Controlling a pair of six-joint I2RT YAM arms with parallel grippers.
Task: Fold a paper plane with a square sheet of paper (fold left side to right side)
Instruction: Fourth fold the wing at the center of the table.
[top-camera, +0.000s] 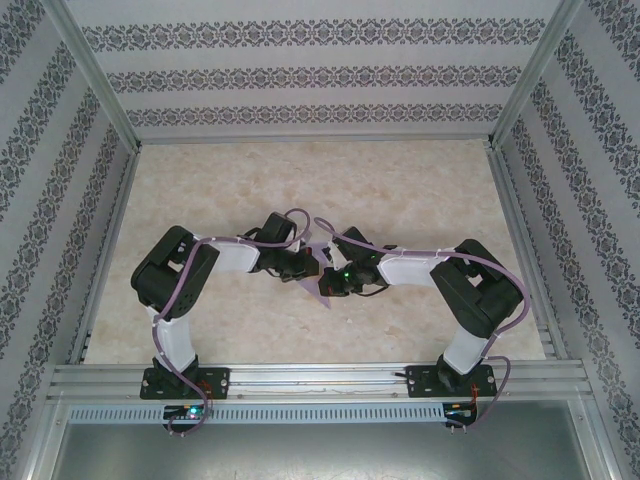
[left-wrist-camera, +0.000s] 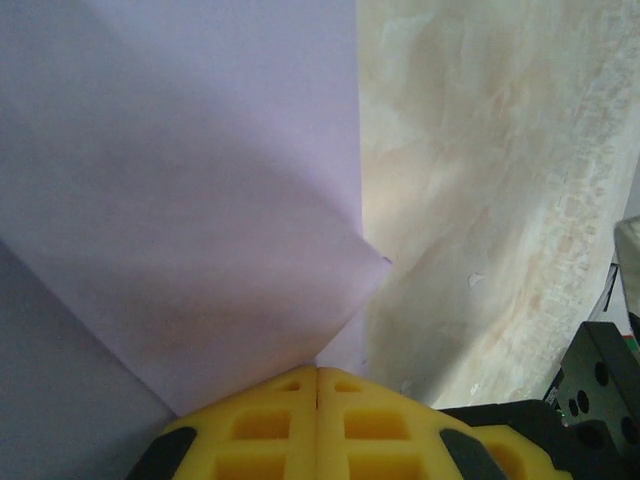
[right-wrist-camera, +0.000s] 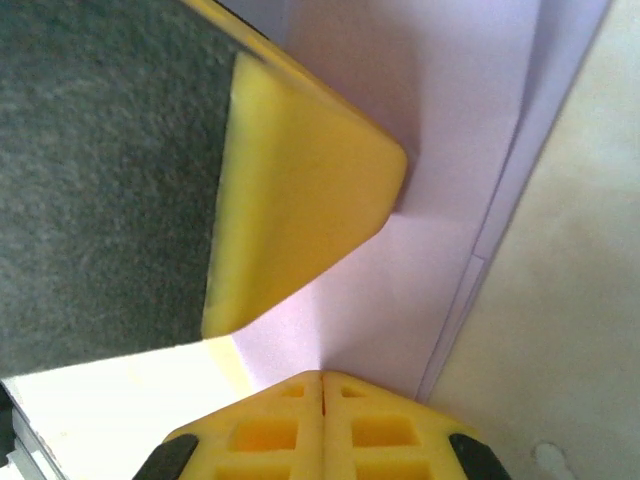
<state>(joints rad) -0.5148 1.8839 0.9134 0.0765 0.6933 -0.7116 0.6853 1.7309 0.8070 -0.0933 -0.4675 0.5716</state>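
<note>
1. Two robot arms meet over the middle of a marble-patterned bench (top-camera: 300, 180), seen from above, with a lilac sheet of paper (top-camera: 321, 290) lying between their wrists.
2. The left pincer (left-wrist-camera: 317, 420) has its yellow fingers pressed together with only a thin seam between them. Its tips are down at the paper, where a folded flap comes to a corner.
3. From the left wrist, the sheet shows more than one layer. A diagonal fold edge runs down to the fingertips, and a straight edge stands against the bare bench on the right.
4. The right pincer (right-wrist-camera: 322, 420) is likewise pressed together, its tips set against the paper near the sheet's layered edge.
5. From the right wrist, a yellow finger (right-wrist-camera: 300, 200) of the left pincer rests on the same sheet just ahead, near the right one.
6. Whether either pincer pinches the paper or merely bears down on it cannot be told.
7. The sheet lies flat on the bench near the centre, well clear of the patterned walls (top-camera: 40, 150) and the metal rail (top-camera: 320, 378) at the near edge.
</note>
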